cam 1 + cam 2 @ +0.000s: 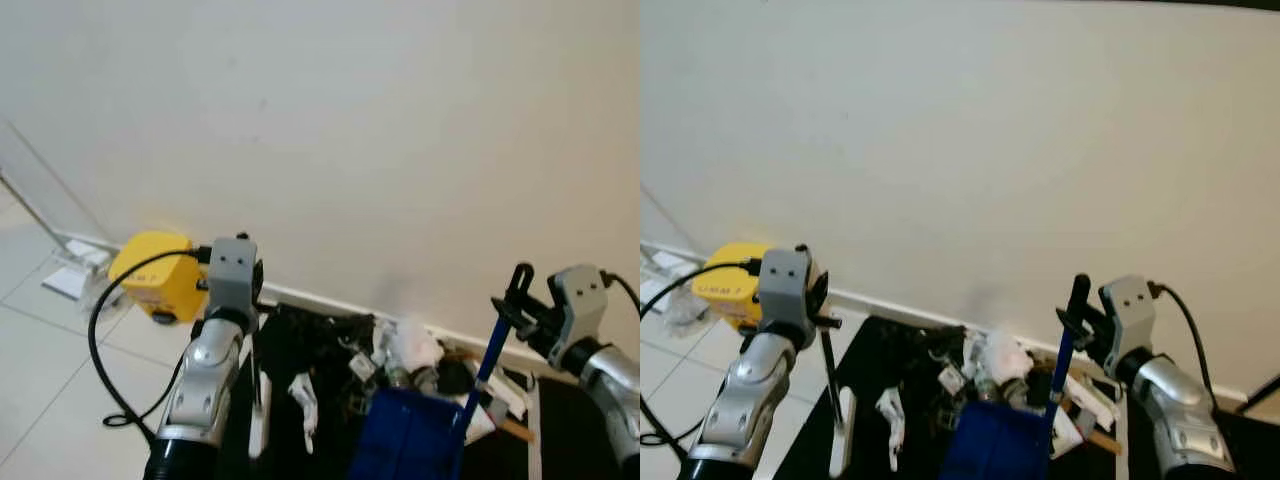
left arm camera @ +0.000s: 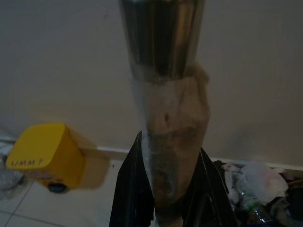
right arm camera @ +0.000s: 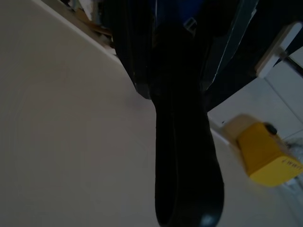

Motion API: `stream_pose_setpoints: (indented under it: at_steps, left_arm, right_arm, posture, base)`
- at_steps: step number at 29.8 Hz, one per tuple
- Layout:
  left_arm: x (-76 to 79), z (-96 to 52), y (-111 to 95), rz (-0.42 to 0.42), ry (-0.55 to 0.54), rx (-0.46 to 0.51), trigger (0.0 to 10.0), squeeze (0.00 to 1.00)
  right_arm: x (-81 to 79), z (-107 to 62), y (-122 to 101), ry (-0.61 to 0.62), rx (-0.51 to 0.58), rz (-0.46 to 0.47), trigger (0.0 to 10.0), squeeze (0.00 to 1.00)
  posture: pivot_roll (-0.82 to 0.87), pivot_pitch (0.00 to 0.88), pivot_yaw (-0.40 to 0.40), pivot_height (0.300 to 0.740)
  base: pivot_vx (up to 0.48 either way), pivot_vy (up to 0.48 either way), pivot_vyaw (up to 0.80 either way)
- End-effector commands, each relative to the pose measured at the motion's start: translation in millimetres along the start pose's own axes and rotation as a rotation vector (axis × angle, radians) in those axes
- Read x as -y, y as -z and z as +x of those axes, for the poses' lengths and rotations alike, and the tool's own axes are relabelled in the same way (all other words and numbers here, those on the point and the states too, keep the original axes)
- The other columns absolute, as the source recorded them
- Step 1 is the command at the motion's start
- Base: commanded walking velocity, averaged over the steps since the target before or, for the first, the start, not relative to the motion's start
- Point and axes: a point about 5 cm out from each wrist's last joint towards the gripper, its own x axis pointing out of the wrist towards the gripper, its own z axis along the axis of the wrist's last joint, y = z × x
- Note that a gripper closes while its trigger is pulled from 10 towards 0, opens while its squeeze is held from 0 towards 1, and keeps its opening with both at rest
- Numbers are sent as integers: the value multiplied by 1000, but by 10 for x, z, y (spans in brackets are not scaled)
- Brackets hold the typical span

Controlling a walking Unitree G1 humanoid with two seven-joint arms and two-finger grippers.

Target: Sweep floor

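Observation:
My left gripper (image 1: 256, 288) is shut on the broom handle (image 2: 170, 118), a silver tube with a taped section between the black fingers (image 2: 131, 189). The handle runs down beside my left arm to the black mat (image 1: 275, 400). My right gripper (image 1: 520, 308) is shut on the black grip of the dustpan handle (image 3: 188, 156), whose blue pole (image 1: 488, 365) slants down to the blue dustpan (image 1: 408, 440). A litter pile (image 1: 400, 355) of white bags, bottles and scraps lies on the mat against the wall, just behind the dustpan.
A yellow box (image 1: 155, 275) sits on the tiled floor by the wall, left of the mat. A black cable (image 1: 95, 330) loops from my left wrist over the tiles. The plain wall (image 1: 350, 130) is close ahead, with a white skirting board (image 1: 320, 300).

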Motion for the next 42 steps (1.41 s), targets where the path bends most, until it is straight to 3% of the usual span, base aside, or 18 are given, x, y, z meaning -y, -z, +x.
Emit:
stream_pose_setpoints:
  at_steps: [1,15,21,26,35,36,39,40,42]
  left_arm:
    - [-46,4,-45,15,-14,24,10000,0]
    - [-54,1,-20,21,-15,19,10000,0]
    - [-169,58,-118,17,-34,53,10000,0]
    - [-322,146,-214,36,-65,74,10000,0]
    - [-529,201,-241,56,-66,78,10000,0]
    - [-607,233,-191,50,-38,49,10000,16]
    - [-611,254,-120,68,-8,29,10000,27]
    - [-597,267,-72,68,14,18,10000,86]
    - [-565,304,-18,49,55,7,10000,361]
  right_arm:
    - [-3,24,-64,-5,31,-2,10000,0]
    - [-85,93,-64,5,57,-15,10000,0]
    - [-148,148,-55,57,93,-45,10000,0]
    - [-328,191,17,7,83,-77,10000,0]
    - [-299,57,-22,-34,87,-119,10000,0]
    - [-262,6,-29,-50,78,-141,10000,0]
    - [-258,18,-4,-55,62,-169,10000,0]
    - [-273,47,-2,-64,55,-185,10000,0]
    - [-292,107,-42,-85,51,-213,10000,0]
  posture:
    - [47,79,24,740]
    - [47,85,29,740]
    - [52,109,40,740]
    - [50,130,49,740]
    - [34,157,62,740]
    - [25,166,69,740]
    - [19,170,71,740]
    - [12,179,75,740]
    - [8,194,76,740]
  base:
    - [0,0,0]
    - [0,0,0]
    - [0,0,0]
    - [0,0,0]
    - [0,0,0]
    - [0,0,0]
    - [0,0,0]
    - [0,0,0]
    - [0,0,0]
